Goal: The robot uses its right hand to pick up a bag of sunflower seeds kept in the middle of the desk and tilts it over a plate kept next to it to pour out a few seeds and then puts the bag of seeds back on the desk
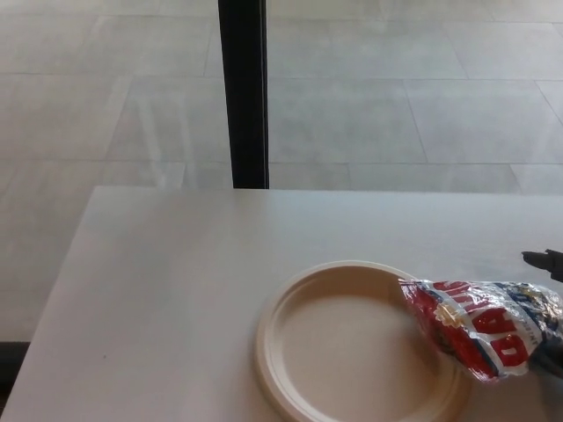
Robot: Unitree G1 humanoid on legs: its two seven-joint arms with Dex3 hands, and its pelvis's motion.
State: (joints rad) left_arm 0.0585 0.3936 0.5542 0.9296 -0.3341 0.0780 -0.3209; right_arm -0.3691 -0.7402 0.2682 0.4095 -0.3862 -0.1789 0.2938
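The desk (167, 290) carries a pale round plate (290, 369), and the bag of sunflower seeds (482, 323) lies on its side at the plate's right edge, its left end overlapping the rim and its right end running toward the picture's right border. The bag appears light, soft and crinkly with a glossy, probably slippery film and loose contents that shift, so the best hold is judged to be across its body, clear of the end over the plate. Only a dark tip of the right hand (547, 262) shows at the right border, just above the bag and apart from it; whether its fingers are spread or closed cannot be told, and the left hand is out of view.
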